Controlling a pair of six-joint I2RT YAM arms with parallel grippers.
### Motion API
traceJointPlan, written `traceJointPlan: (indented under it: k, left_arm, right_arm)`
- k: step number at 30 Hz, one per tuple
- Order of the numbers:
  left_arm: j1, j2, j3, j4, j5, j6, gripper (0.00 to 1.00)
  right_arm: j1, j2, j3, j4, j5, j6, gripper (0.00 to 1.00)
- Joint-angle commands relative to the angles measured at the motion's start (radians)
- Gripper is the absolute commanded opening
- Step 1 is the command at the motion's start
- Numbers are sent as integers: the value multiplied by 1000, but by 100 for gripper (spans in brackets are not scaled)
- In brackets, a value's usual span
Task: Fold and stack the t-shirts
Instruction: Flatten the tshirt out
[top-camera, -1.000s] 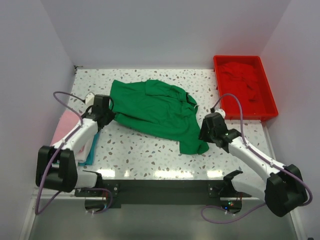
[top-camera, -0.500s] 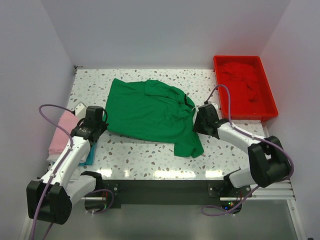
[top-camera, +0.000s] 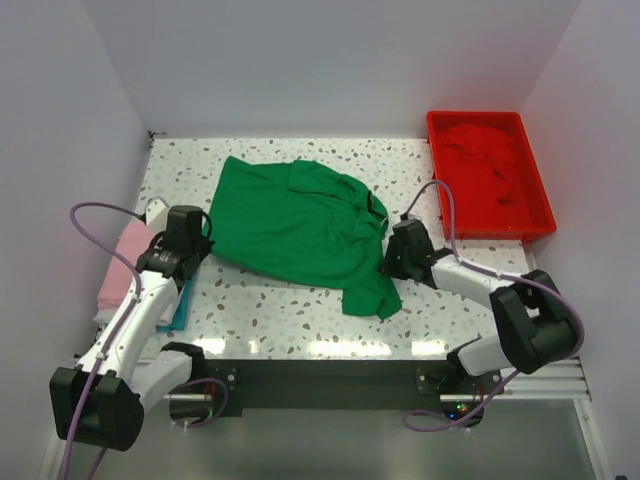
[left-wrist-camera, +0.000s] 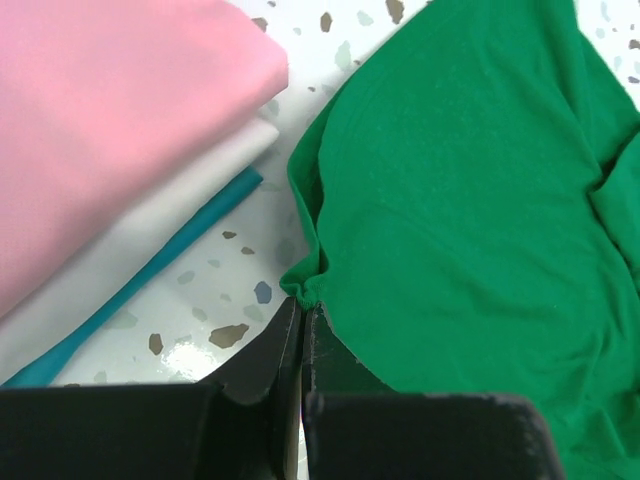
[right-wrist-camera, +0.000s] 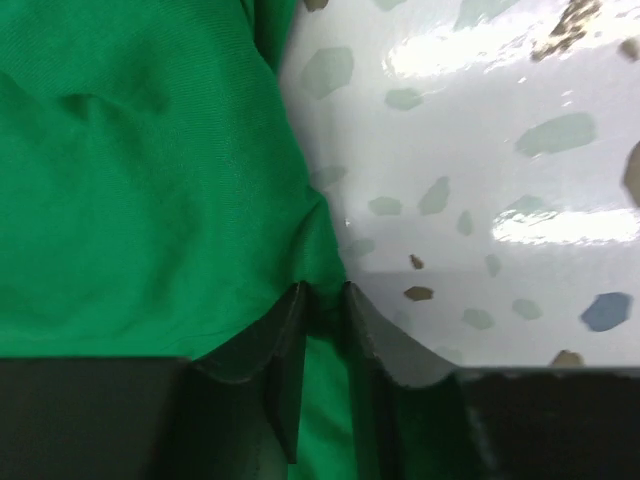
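Observation:
The bright green t-shirt (top-camera: 295, 228) lies spread and rumpled in the middle of the table, one part trailing toward the front. My left gripper (top-camera: 203, 246) is shut on its left edge, a small pucker of green cloth (left-wrist-camera: 308, 287) pinched at the tips (left-wrist-camera: 303, 303). My right gripper (top-camera: 386, 262) sits at the shirt's right edge. Its jaws (right-wrist-camera: 322, 292) stand a little apart, open, with a fold of green cloth (right-wrist-camera: 150, 200) between them. The pink t-shirt (top-camera: 122, 262) lies folded at the far left (left-wrist-camera: 100, 130). A red t-shirt (top-camera: 488, 165) lies in the tray.
The red plastic tray (top-camera: 441, 120) stands at the back right. Under the pink shirt lie a folded white cloth (left-wrist-camera: 190, 225) and a teal one (left-wrist-camera: 150, 290). Walls close in the table on the left, back and right. Speckled tabletop (right-wrist-camera: 480, 150) shows beside the right gripper.
The green shirt has slid left with my left gripper. My right gripper has moved in to the shirt's right edge and its jaws have narrowed around the cloth.

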Motion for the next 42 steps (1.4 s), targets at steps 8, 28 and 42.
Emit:
traceJointPlan:
  k: [8,28,42]
  left_arm:
    - [8,61,225,40,19,105,0]
    - [10,-42,877,-87,48,191,0]
    - [11,238,859,241,135,212,0]
  right_arm:
    - [-30,-146,235,-221,99,-51,0]
    - [-85,-405,1101,-657,221,-261,0]
    - [-129,-73,1225,-374,71,-286,0]
